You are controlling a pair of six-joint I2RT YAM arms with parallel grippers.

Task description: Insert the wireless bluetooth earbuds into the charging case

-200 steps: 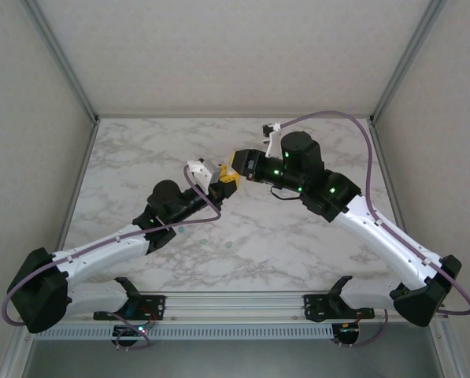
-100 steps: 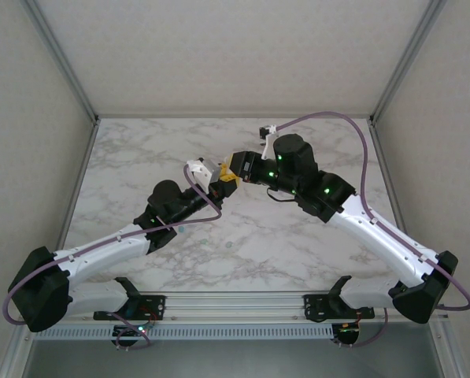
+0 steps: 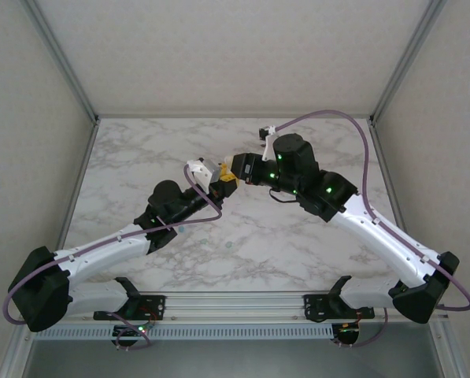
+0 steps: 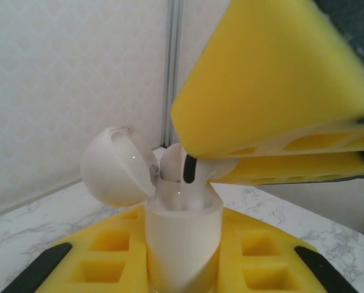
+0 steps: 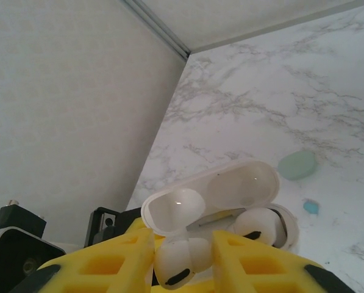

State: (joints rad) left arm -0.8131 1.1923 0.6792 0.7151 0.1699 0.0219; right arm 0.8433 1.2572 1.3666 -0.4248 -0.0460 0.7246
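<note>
My left gripper (image 4: 182,220) has its jaws clamped on the lower body of the white charging case (image 4: 183,247), which stands upright between the yellow fingers. Its lid (image 4: 116,166) is swung open to the left in the left wrist view. My right gripper (image 5: 183,241) has its jaws closed on a white earbud (image 5: 178,264). The bud fills the gap between the two yellow fingers and touches both.

From the left wrist camera I see that gripper reaching in from the upper right. It holds the bud at the mouth of the open case, and I cannot tell whether the bud is touching the rim. On the right wrist camera a second white earbud (image 5: 259,223) sits in the case, beside the held one.

Beyond the case, a mint green spot (image 5: 297,165) and a smaller teal-blue spot (image 5: 311,207) lie near each other on the marble table (image 5: 279,91). Overhead, the two grippers meet above the middle of the table.
</note>
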